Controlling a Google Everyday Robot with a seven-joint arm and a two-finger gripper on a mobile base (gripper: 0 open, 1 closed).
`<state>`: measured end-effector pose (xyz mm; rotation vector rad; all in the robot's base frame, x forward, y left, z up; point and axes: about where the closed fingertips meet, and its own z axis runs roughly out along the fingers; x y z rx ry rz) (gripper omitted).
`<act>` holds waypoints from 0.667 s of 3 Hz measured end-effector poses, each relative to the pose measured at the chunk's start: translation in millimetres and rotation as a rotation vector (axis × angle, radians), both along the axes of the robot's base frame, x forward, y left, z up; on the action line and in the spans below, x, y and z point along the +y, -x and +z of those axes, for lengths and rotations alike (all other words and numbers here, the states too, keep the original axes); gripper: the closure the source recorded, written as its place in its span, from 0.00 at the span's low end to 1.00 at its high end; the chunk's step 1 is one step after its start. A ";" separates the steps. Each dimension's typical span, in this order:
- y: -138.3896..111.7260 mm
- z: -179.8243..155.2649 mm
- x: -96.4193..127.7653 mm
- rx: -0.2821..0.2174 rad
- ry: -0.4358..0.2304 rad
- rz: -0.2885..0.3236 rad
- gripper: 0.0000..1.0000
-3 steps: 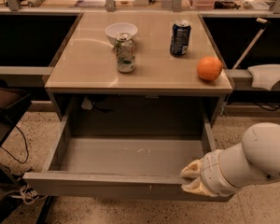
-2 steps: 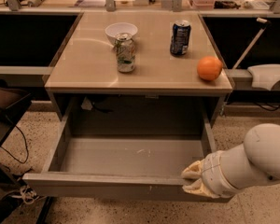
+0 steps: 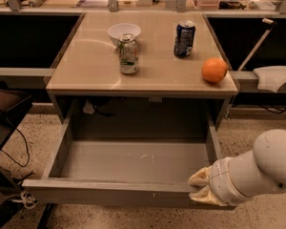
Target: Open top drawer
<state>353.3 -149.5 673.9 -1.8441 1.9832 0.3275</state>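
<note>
The cream-padded two-finger tool (image 3: 196, 189) is sitting at the lower right of the frame, gripping the right end of the front panel of the wide grey top drawer (image 3: 133, 161), one pad lying over the panel's top edge and the other in front of it. The rounded white arm (image 3: 257, 171) is reaching in from the right edge behind it. The drawer is standing pulled well out from under the tan-topped table (image 3: 90, 66), filling the lower middle of the frame, its shallow grey floor showing small white scuffs right of centre. Above, on the table, a green-and-white drink can (image 3: 128, 54) is standing just in front of a white bowl (image 3: 124, 31), a dark blue can (image 3: 184, 39) is standing to their right, and an orange round fruit (image 3: 214, 70) is resting near the table's right front corner.
</note>
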 end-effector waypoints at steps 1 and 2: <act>0.0 0.0 0.0 0.000 0.000 0.000 0.58; 0.0 0.0 0.0 0.000 0.000 0.000 0.35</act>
